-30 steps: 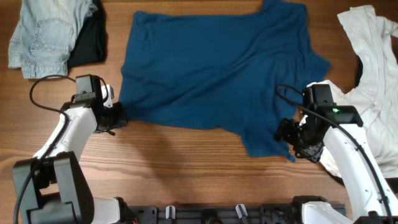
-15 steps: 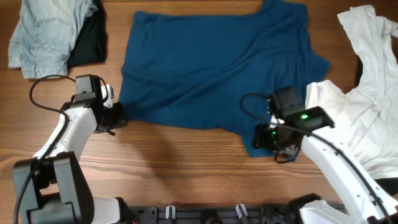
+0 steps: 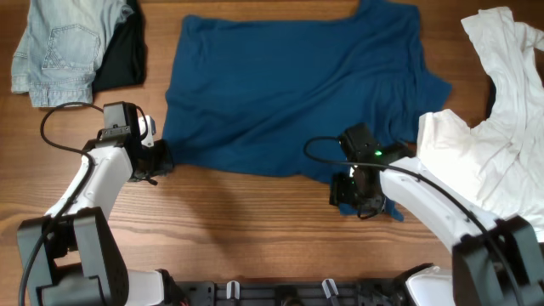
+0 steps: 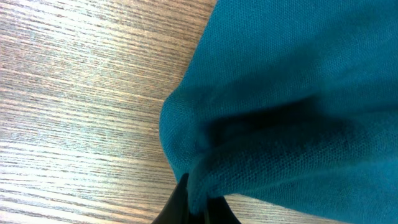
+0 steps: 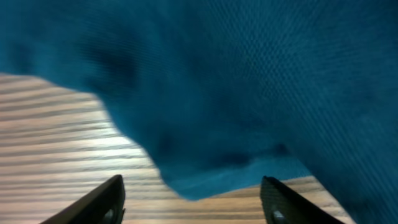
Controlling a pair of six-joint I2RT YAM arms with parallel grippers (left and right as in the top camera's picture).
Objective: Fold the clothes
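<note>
The dark blue T-shirt (image 3: 289,85) lies spread and wrinkled on the wooden table. My left gripper (image 3: 159,160) is shut on its lower left corner; the left wrist view shows the blue fabric (image 4: 280,93) pinched between the black fingertips (image 4: 180,202). My right gripper (image 3: 347,197) is open over the shirt's lower right corner (image 5: 205,177), with both fingers (image 5: 102,199) apart on either side of the blue edge. A white shirt (image 3: 501,127) lies at the right. Pale blue denim (image 3: 55,47) and a black piece (image 3: 123,55) lie at the top left.
The white shirt bunches close to my right arm (image 3: 425,204). Bare wood (image 3: 238,221) runs along the front of the table, below the blue shirt. A cable (image 3: 59,115) loops by my left arm.
My right gripper has swung left along the shirt's bottom edge, from beside the white shirt to the lower right corner. The left gripper has held still on its corner.
</note>
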